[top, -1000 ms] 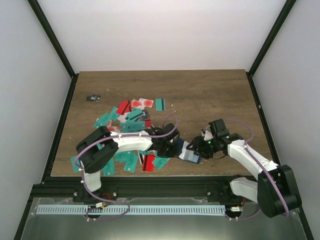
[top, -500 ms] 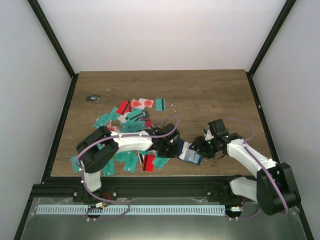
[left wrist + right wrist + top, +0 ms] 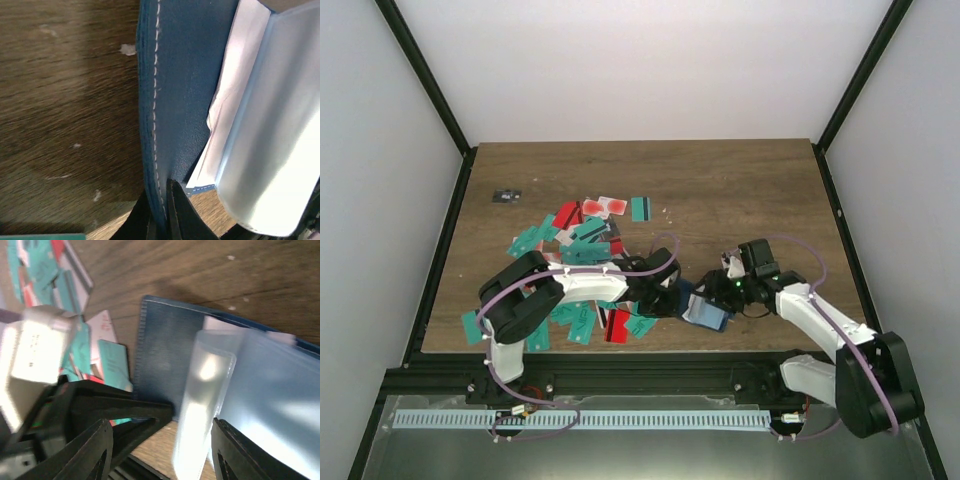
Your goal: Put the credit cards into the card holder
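Teal, red and white cards (image 3: 582, 238) lie heaped on the left half of the tabletop (image 3: 740, 190), running from mid-depth down to the near edge. None shows inside the holder.

Just right of the heap's near end, the left tool (image 3: 162, 215) is pinched shut on the stitched edge of the navy holder (image 3: 185, 90). The holder lies opened near the middle of the near edge, between the two tools. Its long axis runs roughly along that edge, with the cover to the left and the clear sleeves (image 3: 270, 140) fanned to the right.

The right tool (image 3: 162, 427) stands at the holder's right side with its jaws apart. One sleeve rises between them, and nothing looks clamped. I cannot tell whether a finger touches the sleeve.

The coming move probably turns on one relation: every card lies left of the holder, on the side of the arm that is busy pinning the cover. The nearest cards, a red and a teal one by the near edge, sit just beside the left tool. The free right tool would likely have to reach across the holder for them.
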